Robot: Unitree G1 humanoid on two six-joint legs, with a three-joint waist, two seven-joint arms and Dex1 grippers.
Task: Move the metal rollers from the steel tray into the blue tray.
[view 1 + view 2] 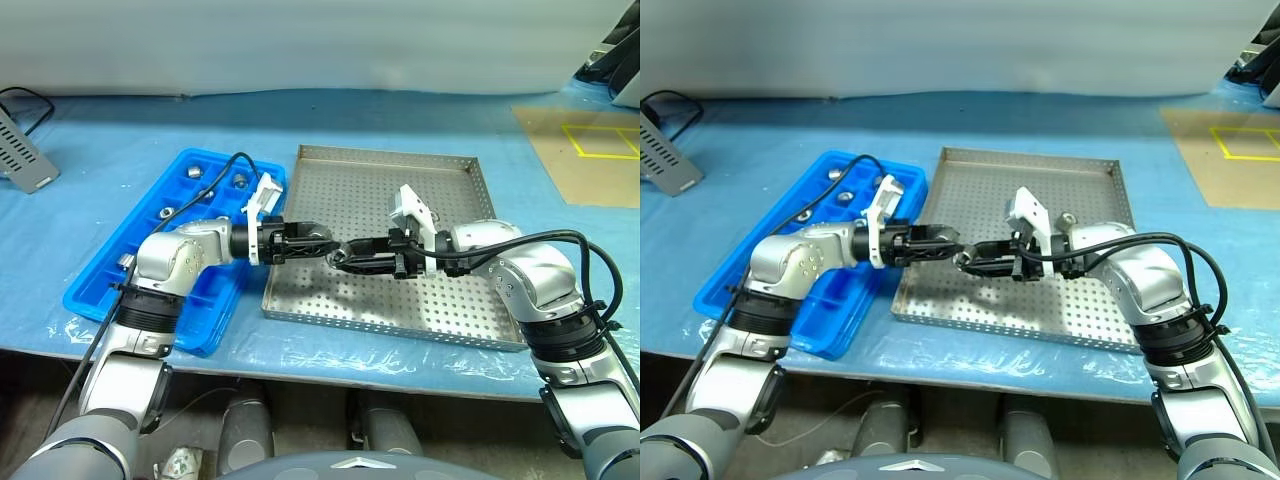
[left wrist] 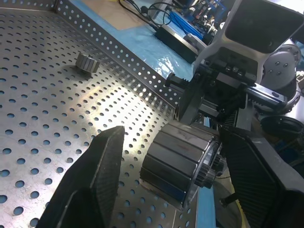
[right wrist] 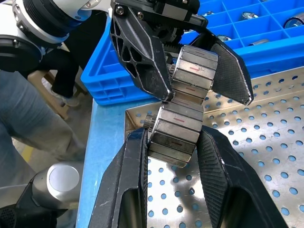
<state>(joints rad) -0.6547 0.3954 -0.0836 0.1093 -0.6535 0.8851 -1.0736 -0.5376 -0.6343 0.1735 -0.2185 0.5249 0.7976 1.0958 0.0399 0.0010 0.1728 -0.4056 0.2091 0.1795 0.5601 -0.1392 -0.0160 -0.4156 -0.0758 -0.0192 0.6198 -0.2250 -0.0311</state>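
Observation:
Over the left part of the steel tray (image 1: pixel 390 156) my two grippers meet tip to tip. The right gripper (image 3: pixel 173 137) is shut on a metal roller (image 3: pixel 183 109), a ribbed silver cylinder held off the tray floor. The left gripper (image 2: pixel 171 137) is open, with its fingers (image 2: pixel 97 175) on either side of a second roller and a narrow gap still on one side. Another roller (image 2: pixel 87 62) lies on the perforated floor near the tray's rim. To the left, the blue tray (image 1: pixel 100 282) holds several rollers (image 1: pixel 192 172) in its compartments.
The trays sit side by side on a table under blue sheeting. A grey device (image 1: pixel 25 155) with a black cable lies at the far left, and a brown board (image 1: pixel 590 150) with yellow tape at the far right. A person's leg in jeans (image 3: pixel 28 118) is beyond the table's edge.

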